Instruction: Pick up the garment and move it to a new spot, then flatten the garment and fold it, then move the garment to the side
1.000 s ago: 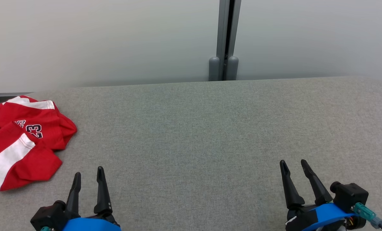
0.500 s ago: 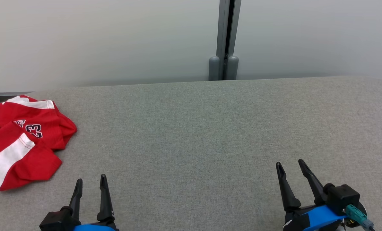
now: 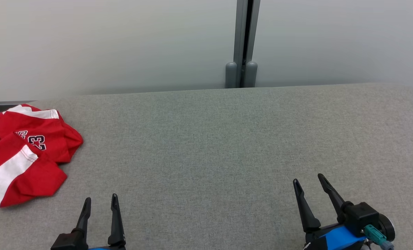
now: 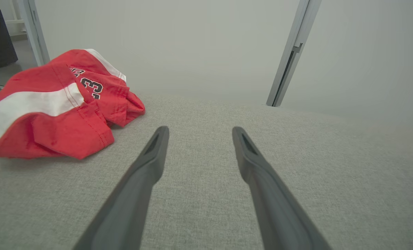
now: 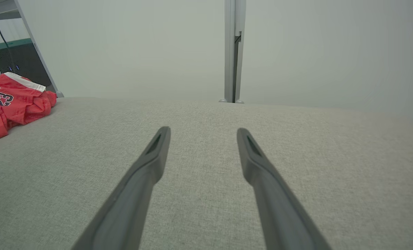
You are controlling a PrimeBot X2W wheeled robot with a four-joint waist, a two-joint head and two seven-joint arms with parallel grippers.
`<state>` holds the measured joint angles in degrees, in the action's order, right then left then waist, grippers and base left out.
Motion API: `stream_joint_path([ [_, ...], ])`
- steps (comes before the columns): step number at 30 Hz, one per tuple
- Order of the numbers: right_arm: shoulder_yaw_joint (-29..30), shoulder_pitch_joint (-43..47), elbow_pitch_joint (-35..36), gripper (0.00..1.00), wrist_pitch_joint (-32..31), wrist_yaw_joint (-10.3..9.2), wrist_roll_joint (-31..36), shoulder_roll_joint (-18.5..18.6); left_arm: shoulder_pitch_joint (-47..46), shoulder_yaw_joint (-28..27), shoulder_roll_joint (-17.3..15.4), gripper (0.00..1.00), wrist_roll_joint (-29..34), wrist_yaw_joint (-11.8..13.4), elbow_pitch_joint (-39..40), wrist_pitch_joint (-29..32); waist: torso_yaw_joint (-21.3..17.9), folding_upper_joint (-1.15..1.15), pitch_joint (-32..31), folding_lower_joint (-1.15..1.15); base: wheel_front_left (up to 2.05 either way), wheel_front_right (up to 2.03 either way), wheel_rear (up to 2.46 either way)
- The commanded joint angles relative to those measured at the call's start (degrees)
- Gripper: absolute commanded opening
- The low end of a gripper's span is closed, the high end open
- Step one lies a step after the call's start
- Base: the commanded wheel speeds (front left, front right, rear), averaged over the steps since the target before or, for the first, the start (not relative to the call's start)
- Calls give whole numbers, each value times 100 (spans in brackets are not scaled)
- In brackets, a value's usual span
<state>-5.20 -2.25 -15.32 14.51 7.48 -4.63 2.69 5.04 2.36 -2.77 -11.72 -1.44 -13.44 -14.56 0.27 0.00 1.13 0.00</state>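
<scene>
A crumpled red garment [image 3: 26, 152] with white bands and a dark "23" lies at the far left of the grey fabric surface [image 3: 213, 139]. The same garment [image 4: 53, 107] sits ahead and left of the fingers in the left wrist view, and the garment [image 5: 12, 100] is far to the left in the right wrist view. My left gripper [image 3: 100, 201] hovers open at the bottom left, right of and nearer than the garment, holding nothing. My right gripper [image 3: 309, 182] is open and empty at the bottom right, far from the garment.
A pale wall stands behind the surface, split by a grey vertical post [image 3: 242, 41] at the back centre. The surface's left edge runs beside the garment, with dark equipment [image 5: 15, 62] beyond it.
Both grippers have drawn back toward the bottom of the head view, the right one also drifting a little left. The garment has not moved.
</scene>
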Motion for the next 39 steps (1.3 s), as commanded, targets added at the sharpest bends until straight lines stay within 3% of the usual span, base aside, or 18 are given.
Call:
stream_joint_path([
  [1, -13, -19, 3, 100, 43, 2, 95, 34, 47, -1, -18, 100, 87, 38, -9, -33, -1, 0, -3, 0, 0, 0, 0],
  [30, 15, 33, -101, 100, 79, 2, 205, 34, 26, -9, -18, 100, 131, 73, -155, -72, 90, 0, -53, 0, 0, 0, 0],
  [34, 61, 86, -109, 100, 77, 2, 216, 31, -7, 19, -19, 100, 147, 73, -170, -72, 262, 0, -73, 0, 0, 0, 0],
  [39, 154, 153, -88, 100, 75, 2, 240, 29, -72, 90, -19, 100, 156, 86, -132, -71, 807, 0, -98, 0, 0, 0, 0],
])
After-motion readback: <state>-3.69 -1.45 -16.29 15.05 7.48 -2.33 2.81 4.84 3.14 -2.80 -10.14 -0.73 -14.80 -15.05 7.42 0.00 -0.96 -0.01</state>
